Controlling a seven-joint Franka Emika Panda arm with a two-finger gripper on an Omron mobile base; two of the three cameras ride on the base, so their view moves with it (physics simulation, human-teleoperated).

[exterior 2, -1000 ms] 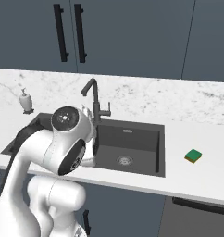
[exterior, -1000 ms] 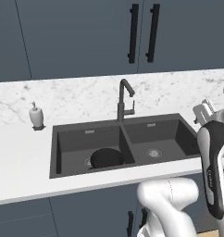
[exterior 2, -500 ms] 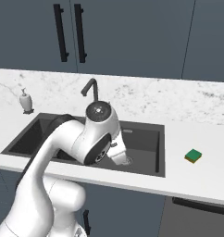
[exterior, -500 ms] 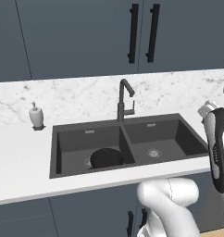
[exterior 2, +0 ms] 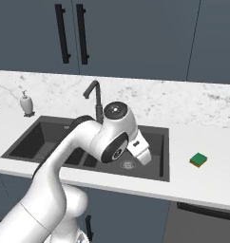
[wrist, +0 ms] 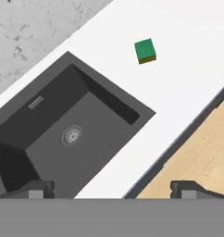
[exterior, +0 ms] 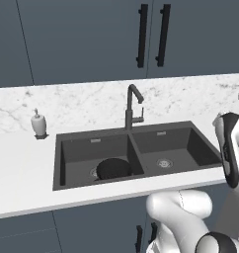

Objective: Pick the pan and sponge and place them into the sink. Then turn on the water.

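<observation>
Pan (exterior: 113, 168) sits in left basin of sink (exterior: 205, 148). Sponge (wrist: 145, 50) on table (wrist: 188, 55), right of sink, well apart. Gripper (wrist: 111, 189) high, jaws wide apart, empty. Centre over sponge, align jaws across its short sides, descend straight.

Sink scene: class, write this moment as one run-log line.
pan: in left basin of sink | sponge: on counter, right of sink | end effector: open, empty | faucet: no water
</observation>
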